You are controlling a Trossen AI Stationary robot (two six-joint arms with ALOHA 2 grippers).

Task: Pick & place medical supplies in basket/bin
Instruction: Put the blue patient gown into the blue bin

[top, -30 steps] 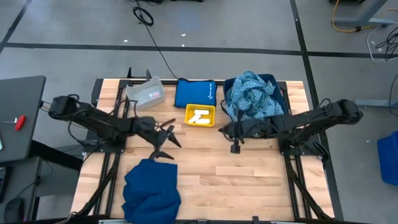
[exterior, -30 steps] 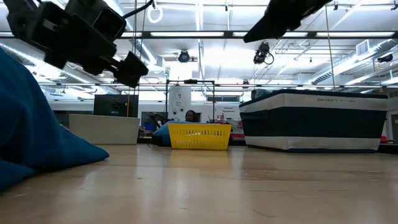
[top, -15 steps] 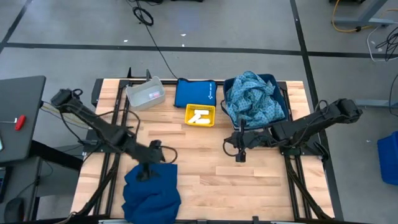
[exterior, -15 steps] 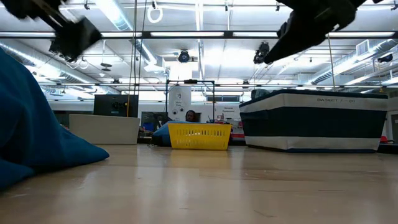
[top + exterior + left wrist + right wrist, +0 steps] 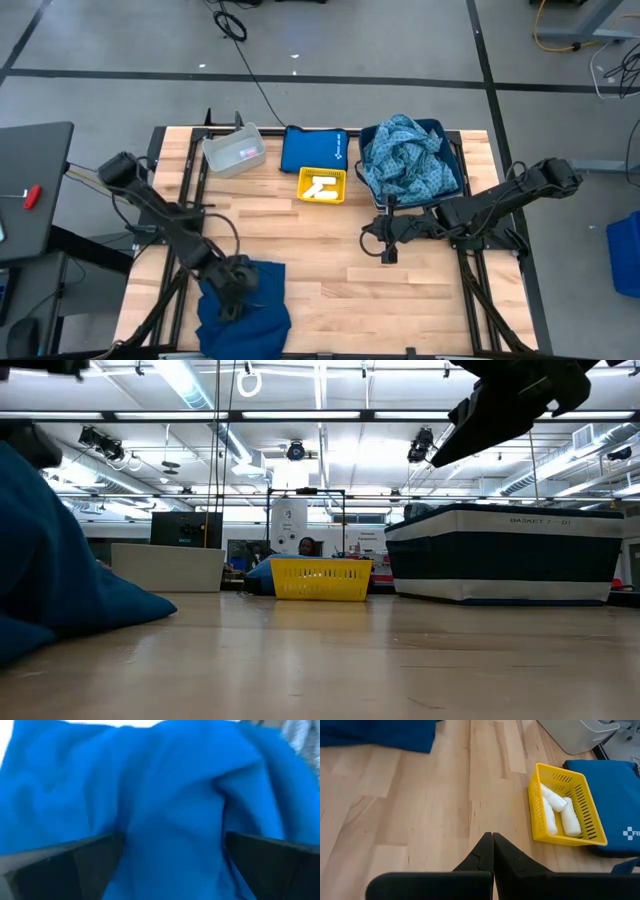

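The plain dark-blue cloth (image 5: 250, 312) lies bunched at the table's near-left edge and fills the left wrist view (image 5: 170, 795). My left gripper (image 5: 233, 298) is open above its far part, fingers on either side of a raised fold (image 5: 170, 865). My right gripper (image 5: 385, 245) is shut (image 5: 492, 847) and hangs over bare wood right of centre. The patterned light-blue cloth (image 5: 405, 155) is heaped in the dark-blue bin (image 5: 452, 140). White rolls (image 5: 555, 807) lie in the yellow basket (image 5: 322, 185). My left gripper comes at the dark-blue cloth from above with a fold (image 5: 170, 835) between its open fingers (image 5: 60, 865). I cannot tell whether the fingers touch the cloth.
A flat blue pouch with a white logo (image 5: 312, 148) lies behind the yellow basket. A grey tray (image 5: 234, 152) sits at the far left. Bare wood stretches across the table's middle and near right. In the low view the bin (image 5: 505, 555) stands right of the basket (image 5: 320, 580).
My left arm has swung from the table's middle toward the near edge and down over the dark-blue cloth. My right gripper has shifted a little toward the near edge and stayed shut. The cloths and the basket have kept their places.
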